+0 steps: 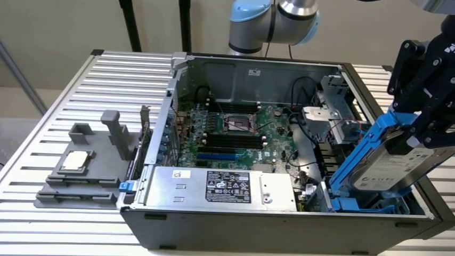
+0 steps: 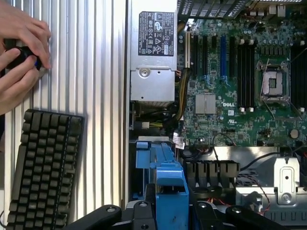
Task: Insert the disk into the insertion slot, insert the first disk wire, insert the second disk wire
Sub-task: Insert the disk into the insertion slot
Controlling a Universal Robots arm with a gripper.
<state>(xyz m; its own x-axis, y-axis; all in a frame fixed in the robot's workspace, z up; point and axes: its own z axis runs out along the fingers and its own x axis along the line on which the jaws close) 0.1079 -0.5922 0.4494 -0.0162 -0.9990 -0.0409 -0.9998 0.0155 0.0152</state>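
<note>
My gripper (image 1: 421,140) is clamped on the disk (image 1: 393,169). The jaws are roughly half closed and grip its upper end, so the disk hangs off me, clear of the table. It sits tilted in its blue carrier (image 1: 364,152), white label showing, top end leaning toward the exterior view's right. It's over the front corner of the PC case (image 1: 284,226) on the exterior view's right, w/ the lower end down by the blue drive bay (image 1: 353,205). Can't quite tell if that end touches the bay or hangs just above it, since the carrier hides the spot.

Inside the case, the PSU (image 1: 220,186) lies along the front wall, just beside the bay. The mobo (image 1: 235,141) lies flat behind it w/ 1 open CPU socket (image 1: 238,124).

Outside the case, on the slatted table (image 1: 64,96) at the exterior view's left, a grey fixture (image 1: 85,178) holds 1 CPU chip (image 1: 74,161).

In the wrist view a black keyboard (image 2: 43,167) lies on the table beside the case. Near it, a person's 2 hands (image 2: 21,31) hold a small black item w/ a bit of blue, well apart from the disk.
</note>
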